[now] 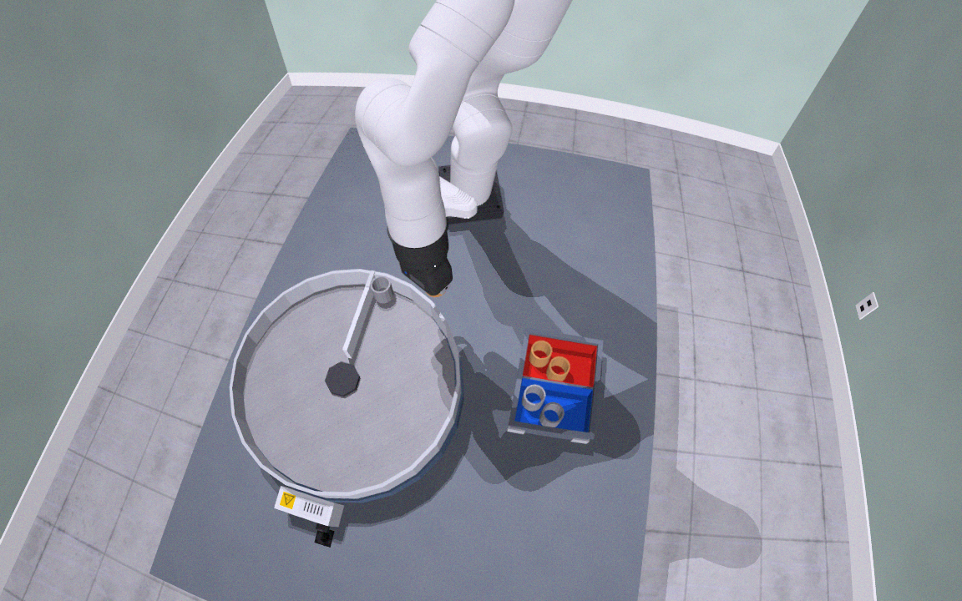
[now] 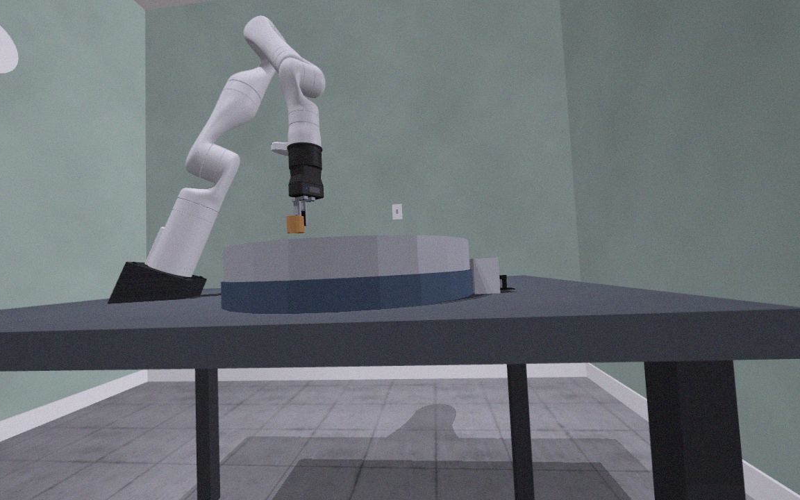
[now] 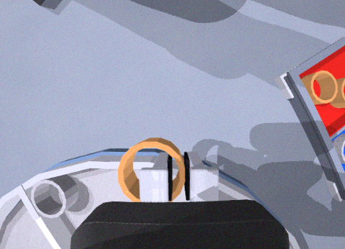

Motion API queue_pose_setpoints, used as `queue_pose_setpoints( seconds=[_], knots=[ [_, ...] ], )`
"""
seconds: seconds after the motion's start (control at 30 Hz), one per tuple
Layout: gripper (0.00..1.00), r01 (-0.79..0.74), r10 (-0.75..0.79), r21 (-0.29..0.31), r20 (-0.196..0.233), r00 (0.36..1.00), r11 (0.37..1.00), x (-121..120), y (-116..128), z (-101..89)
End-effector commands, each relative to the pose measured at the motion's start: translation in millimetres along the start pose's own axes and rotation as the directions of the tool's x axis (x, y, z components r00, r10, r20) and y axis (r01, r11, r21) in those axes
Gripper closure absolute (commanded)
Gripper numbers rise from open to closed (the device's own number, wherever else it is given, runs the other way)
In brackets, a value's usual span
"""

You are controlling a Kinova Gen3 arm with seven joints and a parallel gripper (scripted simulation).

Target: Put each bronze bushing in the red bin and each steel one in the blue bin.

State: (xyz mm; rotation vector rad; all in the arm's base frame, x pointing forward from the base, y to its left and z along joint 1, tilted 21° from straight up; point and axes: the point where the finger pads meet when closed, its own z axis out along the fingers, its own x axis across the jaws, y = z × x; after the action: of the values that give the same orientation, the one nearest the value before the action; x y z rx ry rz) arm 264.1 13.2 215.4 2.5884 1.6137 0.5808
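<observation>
Your black two-finger gripper [image 2: 298, 216] grips one round bronze bushing [image 2: 294, 224]; four bushings are binned, and one grey steel bushing [image 1: 383, 290] remains on the round grey turntable [image 1: 260, 329].

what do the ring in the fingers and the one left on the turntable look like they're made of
The held bushing looks like bronze: a flat orange-tan colour with a matte finish and no glint. The gripper pinches its wall. The bushing on the turntable looks like steel: pale grey, equally dull. Colour is the only sign; neither surface shows metallic shine.
</observation>
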Motion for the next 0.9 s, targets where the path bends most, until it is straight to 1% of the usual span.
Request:
queue_pose_setpoints(
  seconds=[0.0, 0.03, 0.13, 0.3, 0.47, 0.63, 0.73, 0.87],
  knots=[
    [1.0, -0.06, 0.06, -0.011, 0.013, 0.998, 0.998, 24.7, -7.9, -2.2],
    [1.0, -0.094, 0.095, -0.011, 0.012, 0.995, 0.995, 35.4, -11.9, -2.0],
    [1.0, -0.094, 0.095, -0.011, 0.012, 0.995, 0.995, 35.4, -11.9, -2.0],
    [1.0, -0.266, 0.266, -0.013, 0.01, 0.964, 0.964, 88.7, -32.2, -1.1],
    [1.0, -0.266, 0.266, -0.013, 0.01, 0.964, 0.964, 88.7, -32.2, -1.1],
    [1.0, -0.429, 0.429, -0.015, 0.008, 0.903, 0.903, 142.0, -52.5, -0.2],
    [1.0, -0.429, 0.429, -0.015, 0.008, 0.903, 0.903, 142.0, -52.5, -0.2],
    [1.0, -0.551, 0.551, -0.016, 0.006, 0.835, 0.835, 184.6, -68.7, 0.6]
  ],
)
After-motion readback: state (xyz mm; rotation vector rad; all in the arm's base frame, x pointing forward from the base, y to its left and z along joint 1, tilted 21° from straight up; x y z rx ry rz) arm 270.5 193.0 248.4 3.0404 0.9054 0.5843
